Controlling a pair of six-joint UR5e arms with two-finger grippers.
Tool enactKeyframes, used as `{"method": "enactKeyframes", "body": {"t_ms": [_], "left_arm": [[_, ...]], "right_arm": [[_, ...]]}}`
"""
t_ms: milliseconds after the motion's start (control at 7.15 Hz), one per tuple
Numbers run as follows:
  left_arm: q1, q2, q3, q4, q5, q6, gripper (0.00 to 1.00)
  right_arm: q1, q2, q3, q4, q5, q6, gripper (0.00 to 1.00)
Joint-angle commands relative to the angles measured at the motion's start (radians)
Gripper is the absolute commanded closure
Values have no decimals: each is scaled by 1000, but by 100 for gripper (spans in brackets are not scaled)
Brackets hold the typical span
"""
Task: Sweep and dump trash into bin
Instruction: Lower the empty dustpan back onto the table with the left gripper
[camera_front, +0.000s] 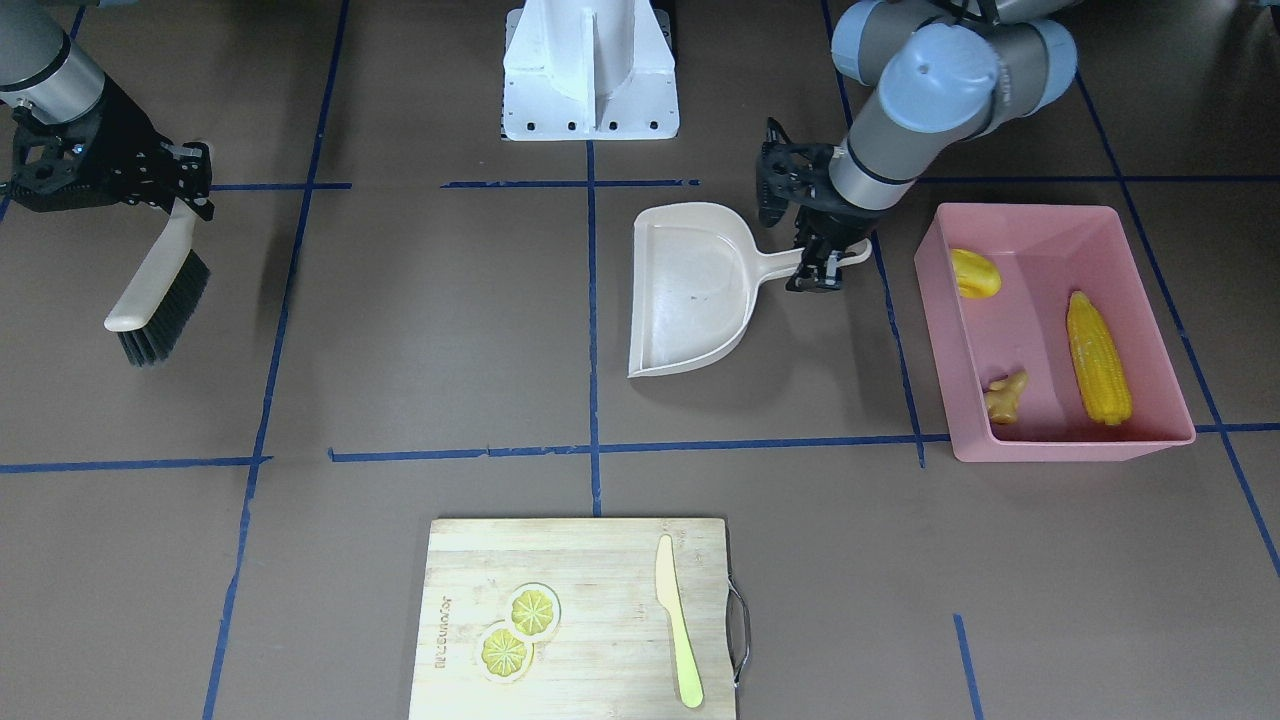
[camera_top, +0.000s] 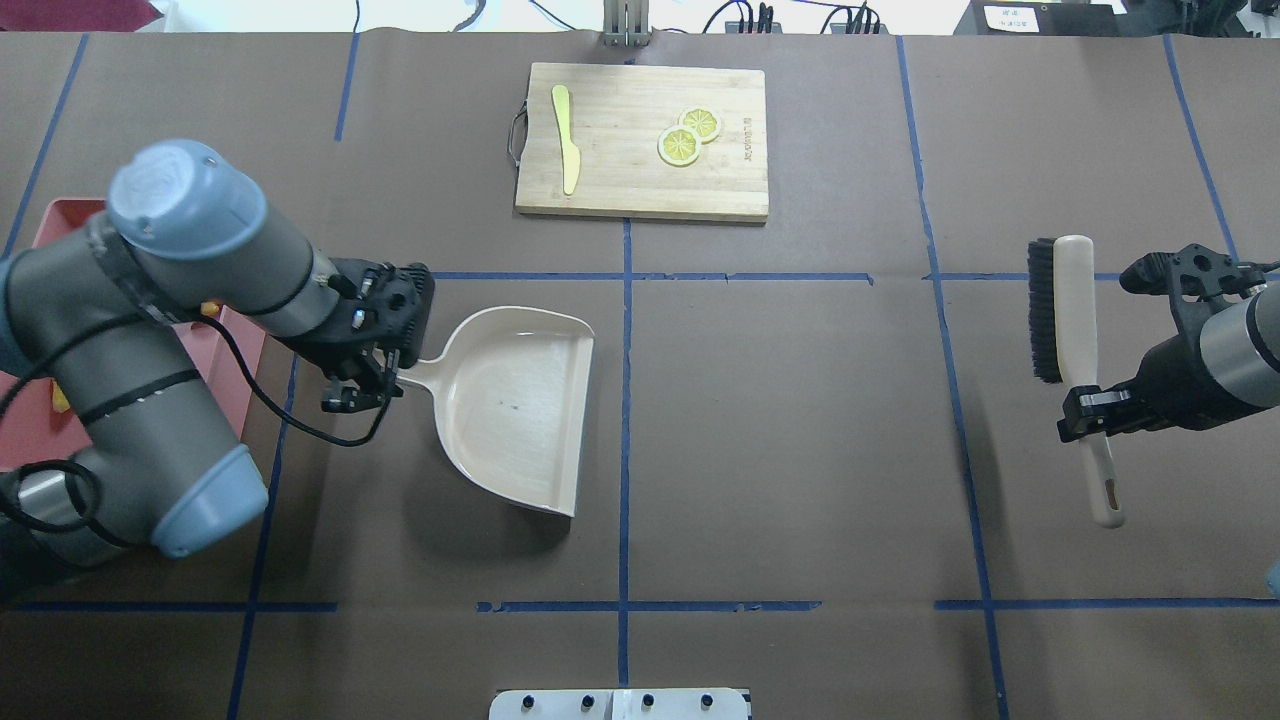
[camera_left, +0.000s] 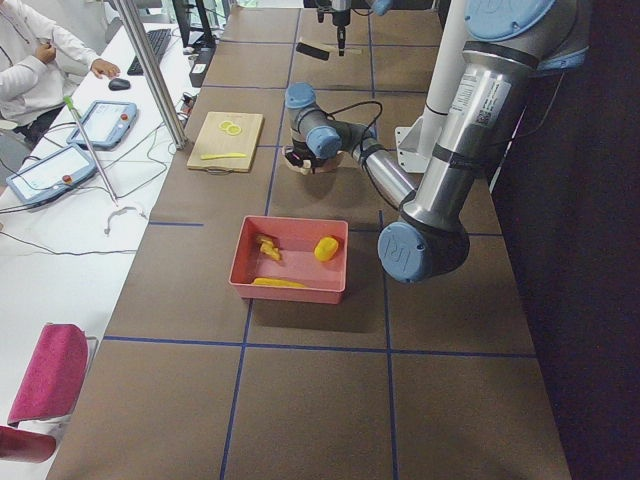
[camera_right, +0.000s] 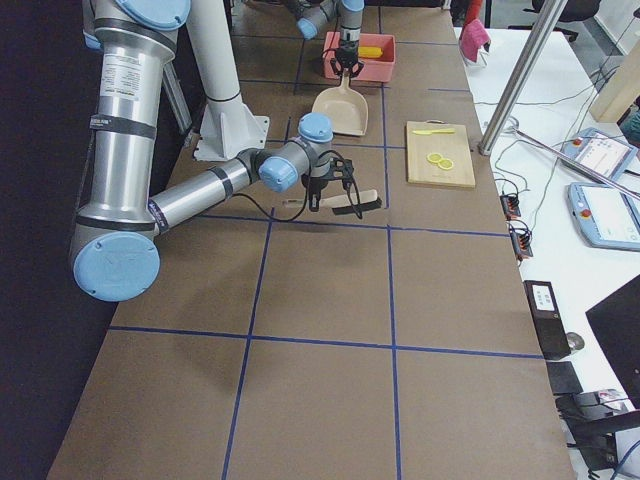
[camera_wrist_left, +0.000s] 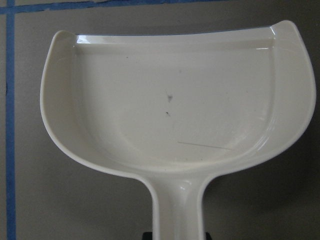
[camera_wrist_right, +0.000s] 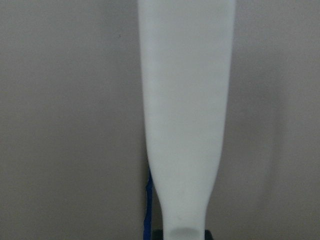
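My left gripper (camera_front: 828, 262) is clamping the beige plastic dustpan (camera_front: 690, 290) by its handle. My right gripper (camera_front: 192, 190) is holding the cream black-bristled brush (camera_front: 150, 300).

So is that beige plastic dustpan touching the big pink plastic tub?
Apart. The front-facing view shows a strip of bare table between the handle of the beige plastic dustpan and the pink plastic tub.

Board (camera_front: 600, 560) w/ knife (camera_front: 678, 620), lemon slices (camera_front: 517, 633)
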Motion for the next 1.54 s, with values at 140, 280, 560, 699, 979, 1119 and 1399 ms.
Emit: {"method": "enactKeyframes", "body": {"t_ms": [140, 280, 560, 699, 979, 1119, 1399], "left_arm": [[50, -54, 45, -7, 51, -90, 82], [52, -54, 58, -25, 51, -100, 81], [53, -51, 63, -34, 52, -99, 76], [52, -52, 63, -36, 80, -91, 75], [50, -51, 60, -37, 115, -82, 73], [50, -48, 60, -36, 117, -84, 71], [49, -43, 56, -34, 120, -85, 57]], "right_arm": [[0, 2, 5, 1, -1, 6, 98], [0, 2, 7, 1, -1, 6, 98], [0, 1, -5, 27, -2, 8, 98], [-2, 1, -6, 27, -4, 8, 98], [-2, 1, -9, 27, -4, 6, 98], [-3, 2, -15, 27, -4, 3, 98], [-2, 2, -16, 27, -4, 2, 98]]}}
